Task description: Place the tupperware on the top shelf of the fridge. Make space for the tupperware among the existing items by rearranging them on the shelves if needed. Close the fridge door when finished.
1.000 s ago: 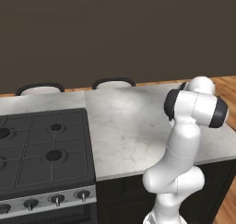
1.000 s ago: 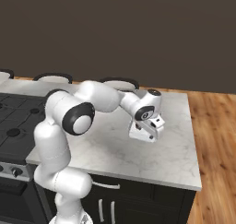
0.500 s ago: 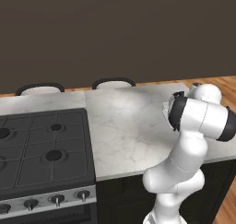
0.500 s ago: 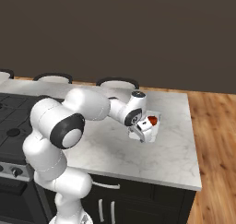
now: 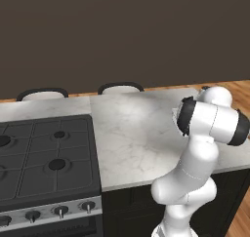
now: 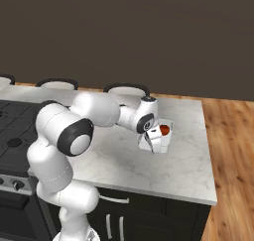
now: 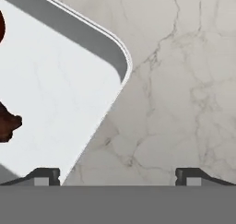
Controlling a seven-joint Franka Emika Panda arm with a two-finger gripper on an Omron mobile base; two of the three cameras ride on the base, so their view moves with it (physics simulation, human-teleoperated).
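The tupperware [image 6: 165, 138] is a shallow white tub with red-brown food inside, lying on the marble counter [image 6: 173, 170] near its right end. My gripper [image 6: 150, 142] hangs low right at the tub's left side, its jaws open. In the hand view the tupperware [image 7: 60, 94] fills the left, one rounded corner pointing up and right. The gripper [image 7: 119, 177] is open and wide: one fingertip [image 7: 45, 174] sits at the tub's rim, the other [image 7: 193, 174] over bare counter [image 7: 184, 103]. The fridge, its top shelf and the existing items are out of view.
A black gas stove [image 5: 44, 153] takes the counter's left part. Chair backs [image 6: 126, 89] rise behind the far edge. The counter's right edge drops to a wooden floor [image 6: 230, 150]. My own arm [image 5: 210, 124] blocks the left base view of the tub.
The arm has folded and the hand has turned and come down beside the tupperware, which was covered by the hand a second ago and now shows.
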